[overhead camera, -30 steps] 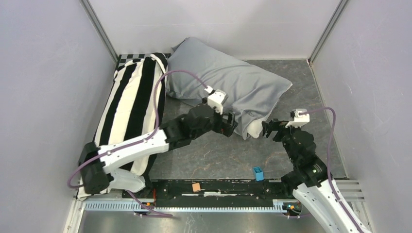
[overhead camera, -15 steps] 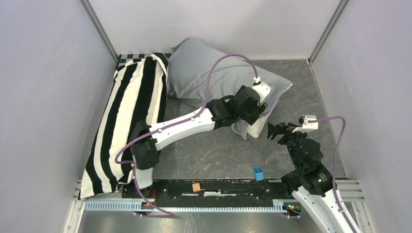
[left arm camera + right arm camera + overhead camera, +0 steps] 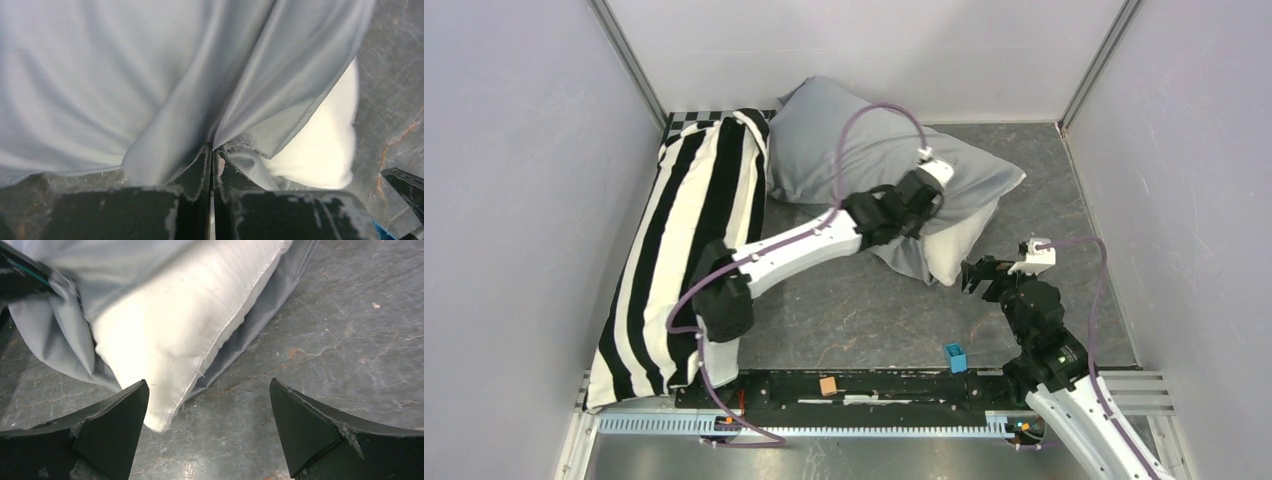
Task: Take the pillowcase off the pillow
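Light blue-grey fabric pillowcase (image 3: 854, 150) lies at the far centre of the grey marbled table (image 3: 854, 310), covering most of the plump white pillow (image 3: 951, 245). The pillow's near right corner pokes out bare. Left gripper (image 3: 211, 150) is clamped on a pillowcase fold by the open hem. Right gripper (image 3: 208, 390) is spread wide and empty, just beside that corner. Long black-and-white striped pillow (image 3: 694, 215) lies along the left, against the pillowcase.

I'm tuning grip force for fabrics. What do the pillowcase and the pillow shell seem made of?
The pillowcase: thin, smooth blue-grey woven cloth with a faint sheen, perhaps cotton or polyester; it gathers in soft folds at the left fingers. The pillow: matte white woven shell, probably cotton, with a stitched, slightly frayed edge seam.
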`<state>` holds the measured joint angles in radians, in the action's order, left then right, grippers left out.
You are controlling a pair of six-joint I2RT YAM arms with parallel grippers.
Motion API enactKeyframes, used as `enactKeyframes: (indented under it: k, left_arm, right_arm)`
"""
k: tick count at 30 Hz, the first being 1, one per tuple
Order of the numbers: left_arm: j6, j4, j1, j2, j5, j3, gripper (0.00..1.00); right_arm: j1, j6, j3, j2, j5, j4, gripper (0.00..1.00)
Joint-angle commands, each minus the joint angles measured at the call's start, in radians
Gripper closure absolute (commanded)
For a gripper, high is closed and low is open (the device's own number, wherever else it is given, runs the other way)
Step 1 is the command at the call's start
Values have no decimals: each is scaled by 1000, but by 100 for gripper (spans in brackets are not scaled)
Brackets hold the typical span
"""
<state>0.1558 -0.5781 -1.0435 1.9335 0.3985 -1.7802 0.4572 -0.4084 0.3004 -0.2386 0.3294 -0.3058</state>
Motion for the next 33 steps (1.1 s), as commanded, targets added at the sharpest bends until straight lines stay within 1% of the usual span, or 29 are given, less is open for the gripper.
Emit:
enactKeyframes:
  k: [1,4,6,9,13,17,20,25,28,30,33]
  left_arm:
    - [189,138,155,-198,-149,138,98]
    - [241,218,228,-281,-229,244,98]
    - [262,237,264,-315,-252,281,98]
    - [283,242,314,-347,-308,318,98]
    - [270,235,339,-395,-309,367,98]
    - [254,217,363,-446,-290,415,98]
    - [243,206,375,-487,-268,456,98]
    - [240,204,388,-554,-245,525,98]
    - [240,204,388,-588,-247,550,98]
    - [241,201,389,-605,-250,563,98]
    - [246,188,388,-624,-238,575,97]
  right_arm:
    - [0,-57,-13,-68,-75,149,2]
    - [1,-100,-18,-131,-132,220,2]
    - [0,-129,-15,-173,-188,287,2]
    - [-10,-230,4,-242,-233,368,2]
    - [-56,-356,11,-306,-326,485,2]
    - [-107,-452,6,-365,-410,509,2]
    - [-132,-452,-5,-383,-428,517,2]
    - [-143,-457,-35,-389,-400,525,2]
    - [-143,-423,-30,-416,-395,531,2]
    - [-143,-380,-22,-454,-443,559,2]
    - [-143,-339,-16,-523,-577,634,2]
